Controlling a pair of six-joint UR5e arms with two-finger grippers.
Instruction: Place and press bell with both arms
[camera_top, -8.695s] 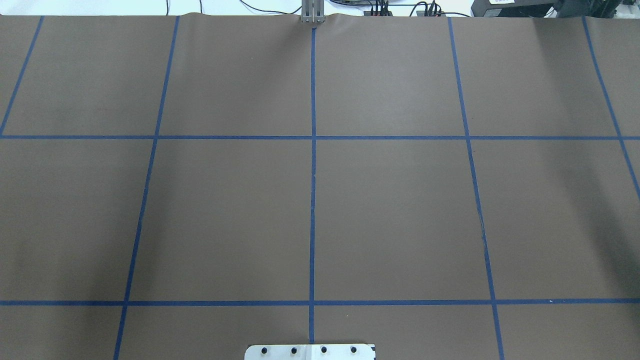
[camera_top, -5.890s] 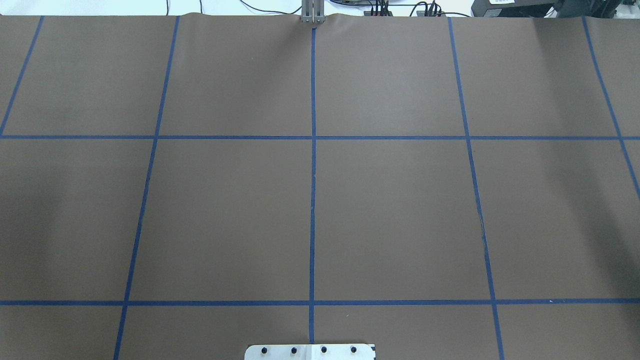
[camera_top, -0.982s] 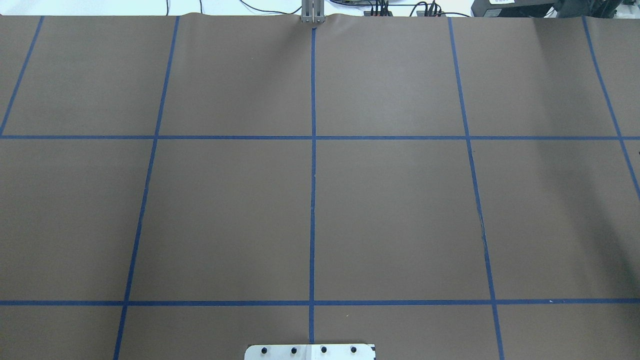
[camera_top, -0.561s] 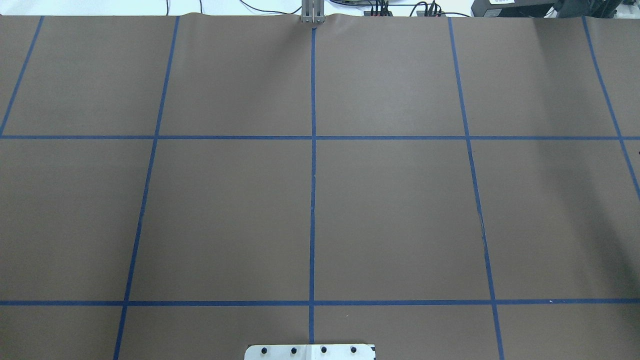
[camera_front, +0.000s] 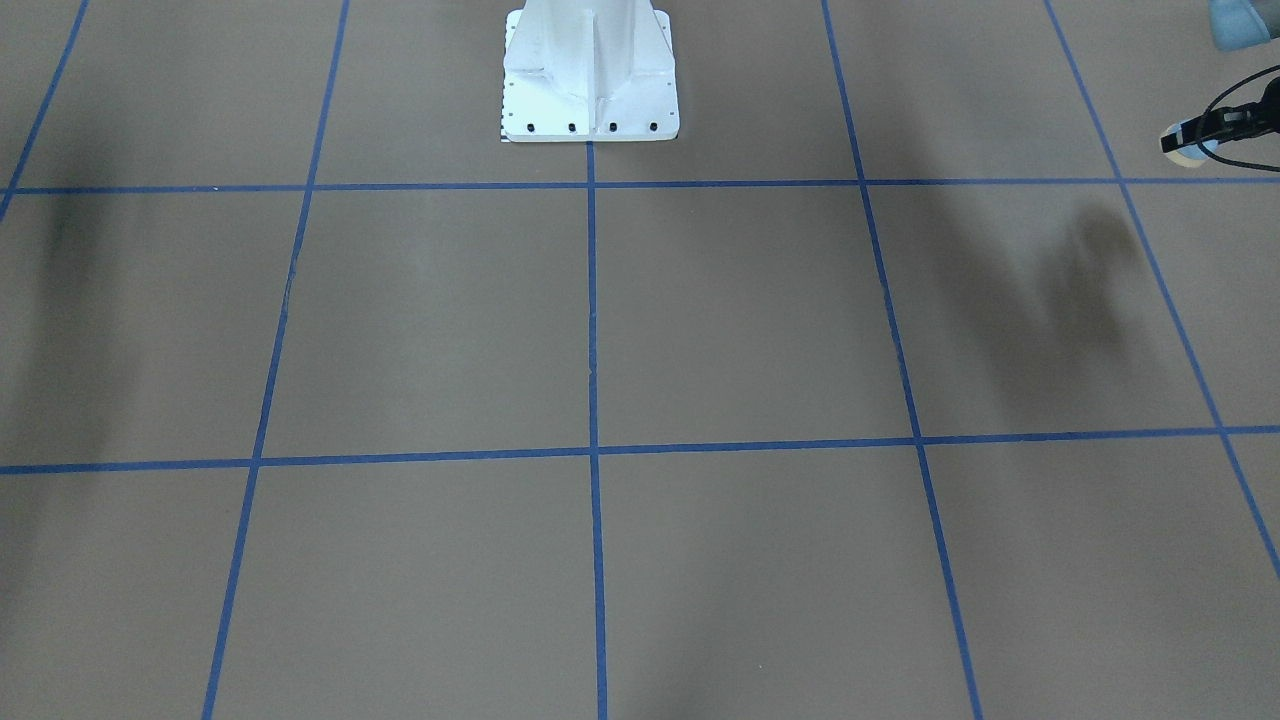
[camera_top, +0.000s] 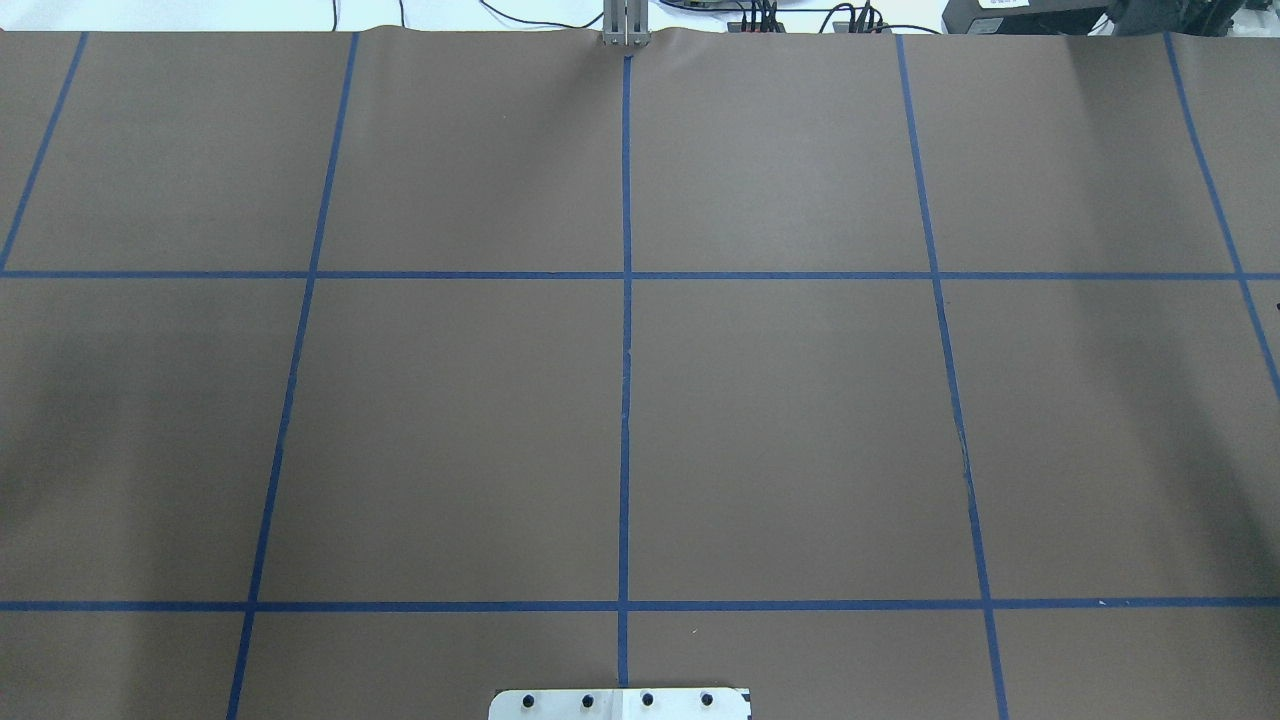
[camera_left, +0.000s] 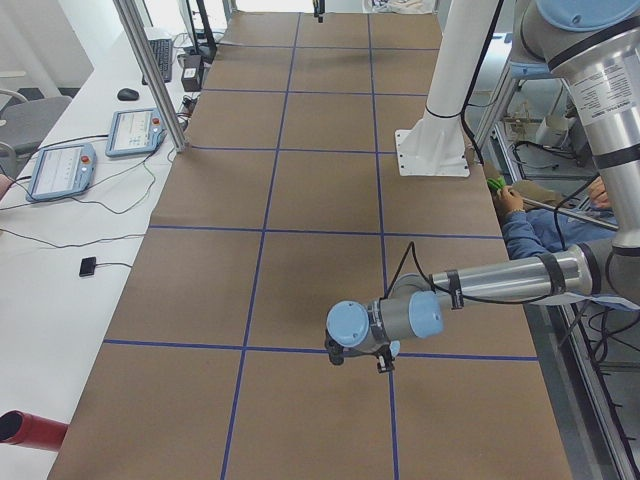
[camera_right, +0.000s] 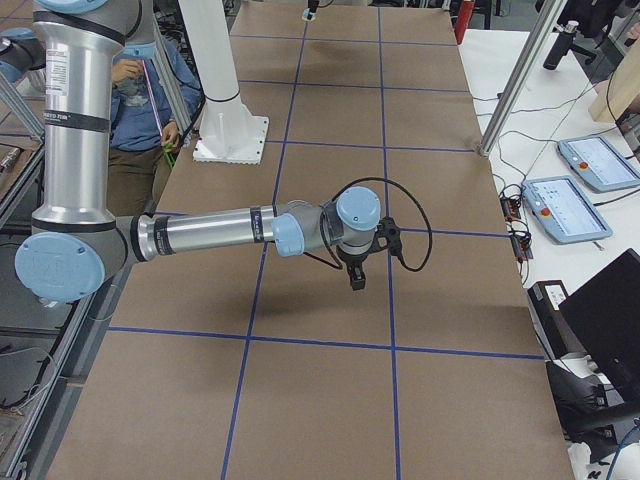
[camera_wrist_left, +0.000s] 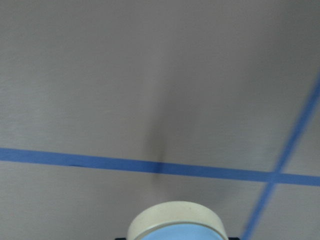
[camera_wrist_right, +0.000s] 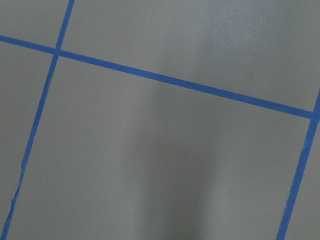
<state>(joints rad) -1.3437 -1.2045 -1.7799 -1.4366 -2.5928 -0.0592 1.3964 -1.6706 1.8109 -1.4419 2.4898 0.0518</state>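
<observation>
- bell (camera_front: 1186, 146) sits at far 2 o'clock in the front view, off the table surface, pinched by the left gripper (camera_front: 1210, 130), jaws pressed onto its sides.
- left wrist view: cream rim and blue dome at 6 o'clock, rim toward the brown table (camera_wrist_left: 100, 75), so the base seems to face down. Blue tape line (camera_wrist_left: 75, 159) crosses just beyond it.
- shadow (camera_front: 1085, 270) lies on the paper at 7 o'clock from the bell, so it hangs above the table and is not set down.
- right gripper (camera_right: 357, 277) points down over the table in the right side view, nothing seen in it. Spread or pressed together: cannot tell, as the right wrist view shows only paper and tape.
- step, as I judge it: left arm is carrying the bell in to place it. Placing not done, pressing not begun.
- to do it well: bring it toward table centre, 6 o'clock from the white pedestal (camera_front: 590, 90), where both arms likely reach. Lower straight with the base flat, let go only on contact, then lift straight up so the bell isn't dragged.
- press after that: right arm from above, centred on the button. An off-centre push would probably tip or slide it.
</observation>
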